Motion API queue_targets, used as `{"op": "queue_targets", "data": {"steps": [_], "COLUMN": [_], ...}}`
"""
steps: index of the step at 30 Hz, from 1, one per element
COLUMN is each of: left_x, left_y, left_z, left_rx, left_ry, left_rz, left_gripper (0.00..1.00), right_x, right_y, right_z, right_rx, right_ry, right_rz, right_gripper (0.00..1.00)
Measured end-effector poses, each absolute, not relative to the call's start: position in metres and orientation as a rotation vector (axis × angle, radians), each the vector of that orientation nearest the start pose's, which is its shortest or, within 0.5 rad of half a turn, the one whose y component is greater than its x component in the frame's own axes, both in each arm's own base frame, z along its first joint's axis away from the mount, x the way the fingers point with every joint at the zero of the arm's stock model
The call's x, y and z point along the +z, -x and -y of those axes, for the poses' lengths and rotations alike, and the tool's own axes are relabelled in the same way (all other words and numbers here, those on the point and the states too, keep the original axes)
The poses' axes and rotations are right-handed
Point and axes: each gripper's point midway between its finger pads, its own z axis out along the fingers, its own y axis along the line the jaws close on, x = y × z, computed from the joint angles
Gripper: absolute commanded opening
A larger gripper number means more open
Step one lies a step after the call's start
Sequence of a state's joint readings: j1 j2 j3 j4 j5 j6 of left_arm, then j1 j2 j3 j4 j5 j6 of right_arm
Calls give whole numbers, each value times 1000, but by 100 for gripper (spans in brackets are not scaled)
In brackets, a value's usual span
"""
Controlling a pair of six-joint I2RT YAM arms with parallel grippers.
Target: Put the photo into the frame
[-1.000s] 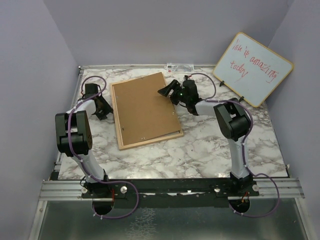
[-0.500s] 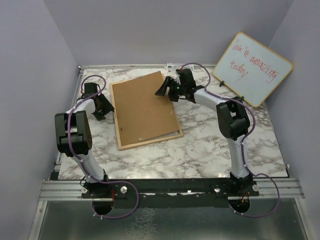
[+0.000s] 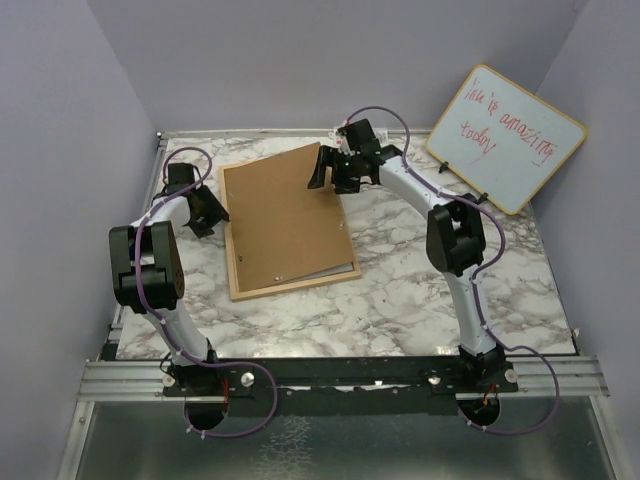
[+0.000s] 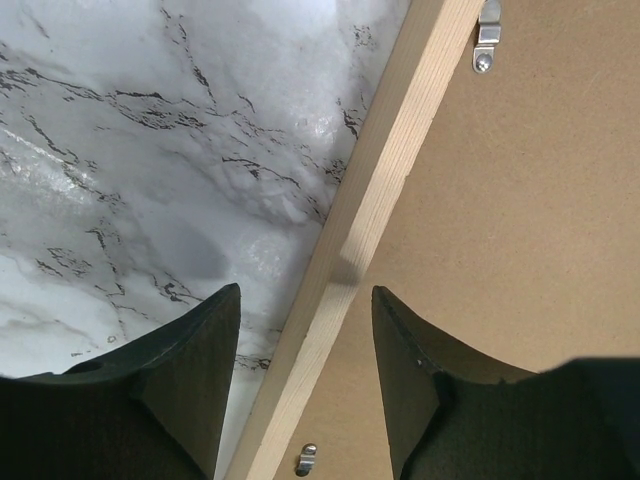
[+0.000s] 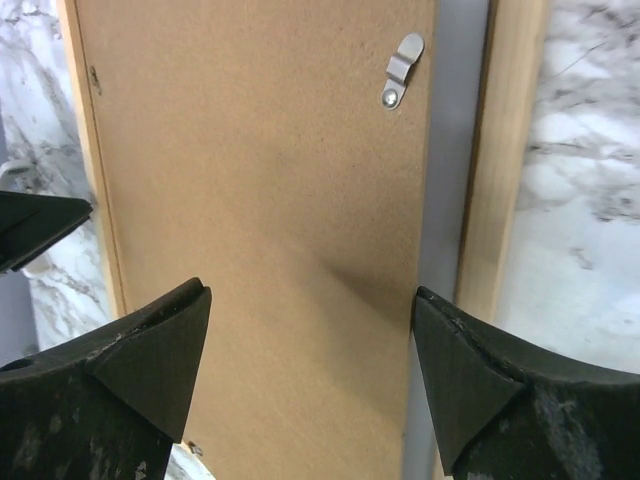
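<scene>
Both are spread: the left gripper (image 4: 305, 330) has the frame (image 4: 375, 200) edge between its fingers, the right gripper (image 5: 310, 330) has the board (image 5: 250, 180) below it.

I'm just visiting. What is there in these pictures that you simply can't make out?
- The photo's picture side: seen in no view. The photo lies face down, and the backing board hides all but a strip of its back.
- The pane of the frame: the frame lies back up, so the board and the photo cover it in every view.
- Left wrist view: whether the left gripper touches the frame's rail or hangs above it.
- Right wrist view: the board's near end, cut off behind the right gripper.
</scene>
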State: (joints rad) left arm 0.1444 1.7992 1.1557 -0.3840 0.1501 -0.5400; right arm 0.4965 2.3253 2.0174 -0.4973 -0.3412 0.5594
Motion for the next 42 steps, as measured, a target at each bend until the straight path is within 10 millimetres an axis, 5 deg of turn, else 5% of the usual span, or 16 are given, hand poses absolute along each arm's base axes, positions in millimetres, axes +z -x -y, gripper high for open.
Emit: {"op": "queue_targets", "data": {"steps": [3,18,29,33,42], "left_x": [45,49,43,43,43], "left_y": [-410,-430,-435,-433,-412], "left_z": [-12,-6,32,47,117], "left_rx": [-336,-405,-591,-602,-685], "left_ry": [824,783,634,569,379], "left_rz": [-2485,-2484,-2540,-2557,-2593], "left_gripper": [56,74,70,70,68], "right_x": [103,53,43,44,47], "right_y": [-480,-455,-443,-426,-357], "right_z": [-342,-303,-309,-291,-224], "right_rx": [809,553,687,680,574], "right_ry": [138,188,217,189,34], "right_rz": [-2516,-2672,-2646,-2671,-2758], "right_gripper": [86,86,72,70,71]}}
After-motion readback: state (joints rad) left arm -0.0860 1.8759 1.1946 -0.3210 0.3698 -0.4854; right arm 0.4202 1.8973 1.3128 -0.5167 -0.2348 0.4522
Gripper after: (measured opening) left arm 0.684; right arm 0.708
